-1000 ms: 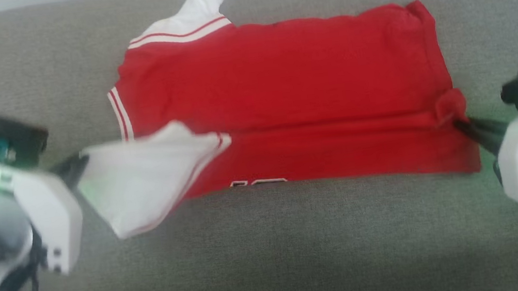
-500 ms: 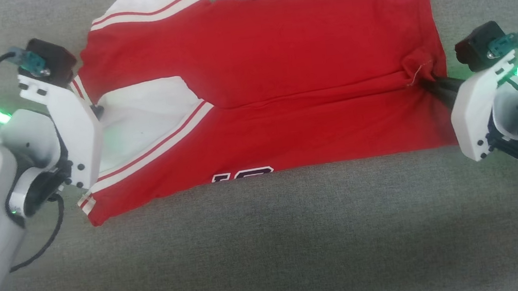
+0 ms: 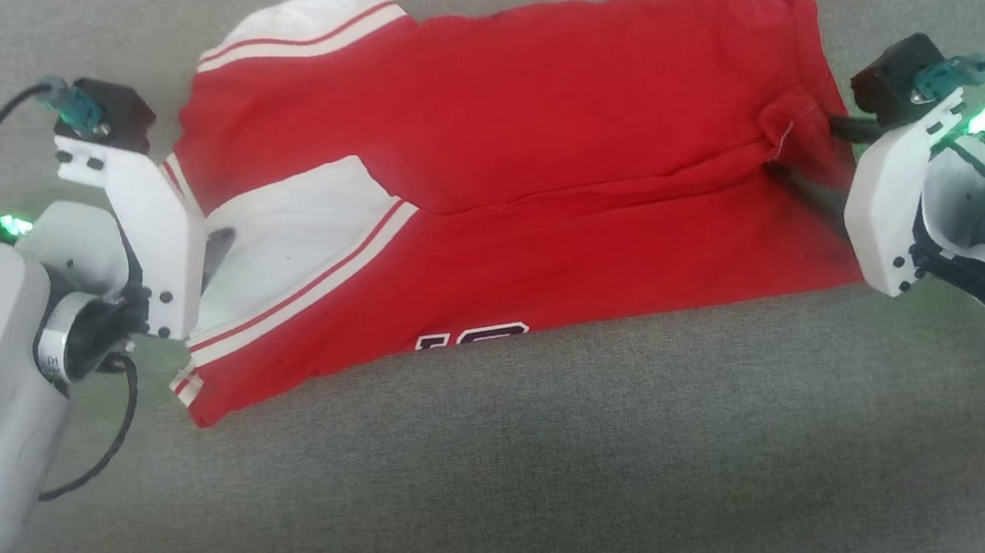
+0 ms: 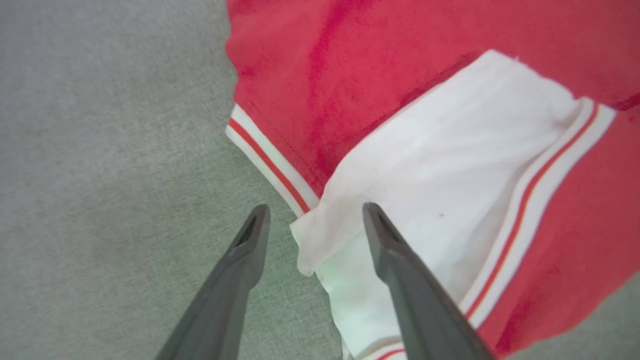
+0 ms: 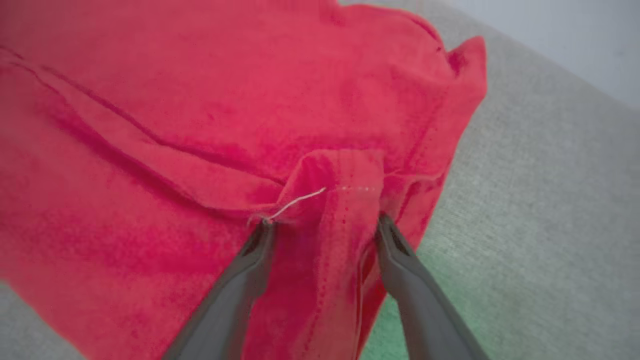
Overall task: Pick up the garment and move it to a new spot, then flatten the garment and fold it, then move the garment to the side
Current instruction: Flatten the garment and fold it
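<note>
Head view: the garment, red knit, is laid folded on grey woven upholstery. Left wrist view: the left gripper is seen open astride its white sleeve corner. Right wrist view: the right gripper is seen open astride its stitched hem.

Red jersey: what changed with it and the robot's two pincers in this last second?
The left pincer carried the lifted white sleeve inward, laid it on the red jersey and opened. The right pincer, which had pinched the hem corner, opened too; the cloth now lies between its spread jaws. The jersey itself stayed folded on the grey cushion; the camera shifted.
</note>
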Motion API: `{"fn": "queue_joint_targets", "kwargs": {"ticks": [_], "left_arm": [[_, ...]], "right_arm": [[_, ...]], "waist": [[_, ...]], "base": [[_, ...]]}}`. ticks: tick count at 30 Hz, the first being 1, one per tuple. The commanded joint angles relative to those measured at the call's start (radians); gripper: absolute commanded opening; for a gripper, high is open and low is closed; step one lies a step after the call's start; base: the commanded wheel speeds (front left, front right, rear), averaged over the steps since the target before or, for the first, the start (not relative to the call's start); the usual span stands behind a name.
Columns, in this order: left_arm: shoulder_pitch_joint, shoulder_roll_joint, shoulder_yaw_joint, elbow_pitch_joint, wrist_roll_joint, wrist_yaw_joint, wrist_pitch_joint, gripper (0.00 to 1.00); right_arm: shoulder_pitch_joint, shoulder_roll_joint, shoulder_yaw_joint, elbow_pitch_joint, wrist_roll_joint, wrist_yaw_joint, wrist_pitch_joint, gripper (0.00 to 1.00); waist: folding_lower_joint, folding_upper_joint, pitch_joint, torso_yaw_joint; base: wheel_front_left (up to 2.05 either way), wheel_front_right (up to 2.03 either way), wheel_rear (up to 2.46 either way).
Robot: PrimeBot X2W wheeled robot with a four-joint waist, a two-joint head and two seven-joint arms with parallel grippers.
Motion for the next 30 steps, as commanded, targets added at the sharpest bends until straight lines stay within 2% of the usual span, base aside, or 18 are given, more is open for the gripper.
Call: {"fn": "queue_joint_targets", "kwargs": {"ticks": [1, 5, 8, 14, 21, 24, 25, 30], "left_arm": [[-0.006, 0.004, 0.003, -0.011, -0.009, 0.006, 0.005, 1.0], [0.024, 0.025, 0.008, -0.07, -0.027, 0.03, 0.039, 1.0], [0.055, 0.049, 0.012, -0.139, -0.038, 0.066, 0.078, 1.0], [0.167, 0.102, 0.027, -0.299, -0.096, 0.153, 0.147, 1.0], [0.29, 0.154, 0.041, -0.396, -0.131, 0.224, 0.157, 1.0], [0.315, 0.16, 0.045, -0.395, -0.139, 0.233, 0.145, 1.0], [0.315, 0.16, 0.045, -0.395, -0.139, 0.233, 0.145, 1.0], [0.332, 0.141, 0.052, -0.338, -0.145, 0.228, 0.111, 1.0]], "right_arm": [[0.005, -0.006, -0.008, 0.003, -0.004, -0.001, -0.02, 1.0], [0.025, -0.014, -0.045, -0.004, -0.014, -0.001, -0.078, 1.0], [0.047, -0.018, -0.097, -0.016, -0.042, -0.001, -0.143, 1.0], [0.118, 0.014, -0.269, -0.045, -0.143, -0.001, -0.296, 1.0], [0.246, 0.093, -0.505, -0.159, -0.298, -0.001, -0.369, 1.0], [0.311, 0.137, -0.597, -0.242, -0.357, -0.001, -0.364, 1.0], [0.311, 0.137, -0.597, -0.242, -0.357, -0.001, -0.364, 1.0], [0.426, 0.214, -0.72, -0.387, -0.426, -0.001, -0.327, 1.0]], "waist": [[0.0, 0.0, -0.015, 0.009], [0.0, 0.0, -0.045, 0.023], [0.0, 0.0, -0.064, 0.034], [0.0, 0.0, -0.085, 0.038], [0.0, 0.0, -0.075, 0.015], [0.0, 0.0, -0.062, 0.004], [0.0, 0.0, -0.062, 0.004], [0.0, 0.0, -0.037, -0.012]], "base": [[0.0, 0.0, 0.0], [0.0, 0.0, 0.0], [0.0, 0.0, 0.0], [0.0, 0.0, 0.0], [0.0, 0.0, 0.0], [0.0, 0.0, 0.0], [0.0, 0.0, 0.0], [0.0, 0.0, 0.0]]}}
